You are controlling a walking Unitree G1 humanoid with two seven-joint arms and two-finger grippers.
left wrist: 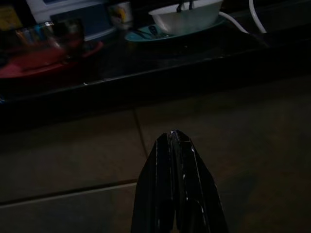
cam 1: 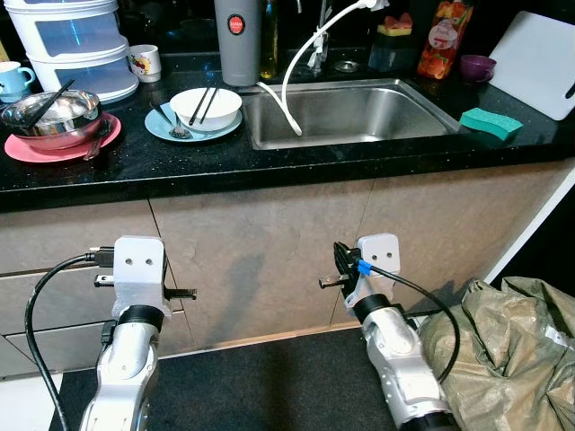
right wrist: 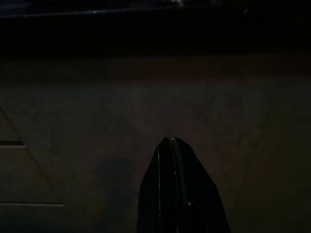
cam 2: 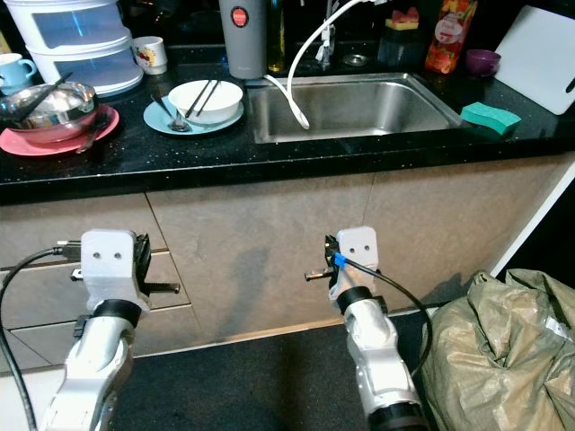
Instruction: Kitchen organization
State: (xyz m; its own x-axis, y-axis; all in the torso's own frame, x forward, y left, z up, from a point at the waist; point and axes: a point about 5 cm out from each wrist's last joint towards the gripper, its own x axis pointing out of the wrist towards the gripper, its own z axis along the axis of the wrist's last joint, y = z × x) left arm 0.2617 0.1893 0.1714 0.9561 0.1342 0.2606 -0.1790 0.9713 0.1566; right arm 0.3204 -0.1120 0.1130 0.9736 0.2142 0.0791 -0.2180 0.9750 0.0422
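Home kitchen: black speckled countertop (cam 1: 296, 162) with inset steel sink (cam 1: 346, 112) and white hose (cam 1: 301, 67), used white bowl (cam 1: 206, 106) with chopsticks, steel bowl (cam 1: 52, 115) on pink plate, green sponge (cam 1: 490, 122), beige cabinet fronts (cam 1: 269, 256) below.

Right gripper (right wrist: 170, 145), black fingers pressed together, before dim cabinet front (right wrist: 97, 121).
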